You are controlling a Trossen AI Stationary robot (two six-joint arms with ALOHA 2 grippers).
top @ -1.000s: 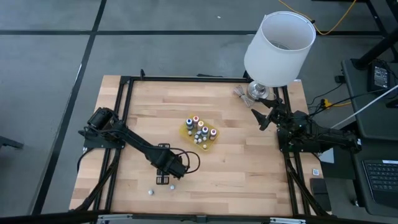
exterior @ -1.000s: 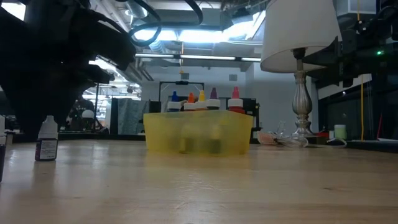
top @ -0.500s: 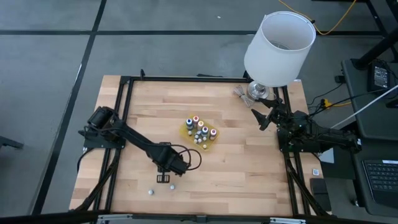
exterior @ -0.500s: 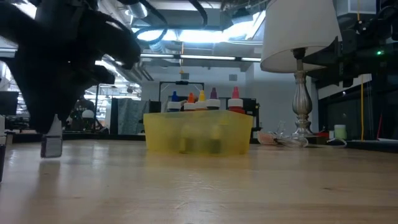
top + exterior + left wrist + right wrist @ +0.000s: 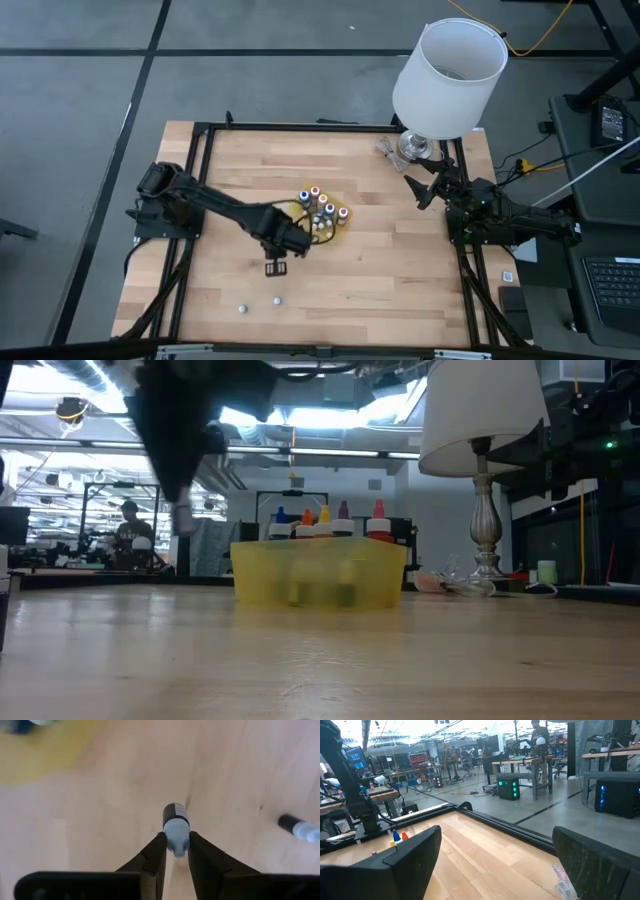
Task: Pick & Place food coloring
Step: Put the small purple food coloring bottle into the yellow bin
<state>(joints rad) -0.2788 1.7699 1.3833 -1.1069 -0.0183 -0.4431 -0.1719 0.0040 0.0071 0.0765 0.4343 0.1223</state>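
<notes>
The bottle (image 5: 176, 827) I was reaching for is now off the worktop (image 5: 400, 270), clenched by its cap between my left fingers (image 5: 154, 856) and carried up beside the yellow tray (image 5: 300, 208). That makes the pick done; placing remains. My right fingers (image 5: 415, 851) wait spread at the worktop's edge.

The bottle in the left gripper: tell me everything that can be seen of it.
The bottle is a tiny dropper bottle with a pale ribbed cap, a pointed tip and a dark label band round its body. It looks like plastic. The left gripper is shut on it, one dark finger on each side of the cap. It hangs clear of the wooden table, beside the yellow tray. The low view shows it blurred, above the tray's rim height.
</notes>
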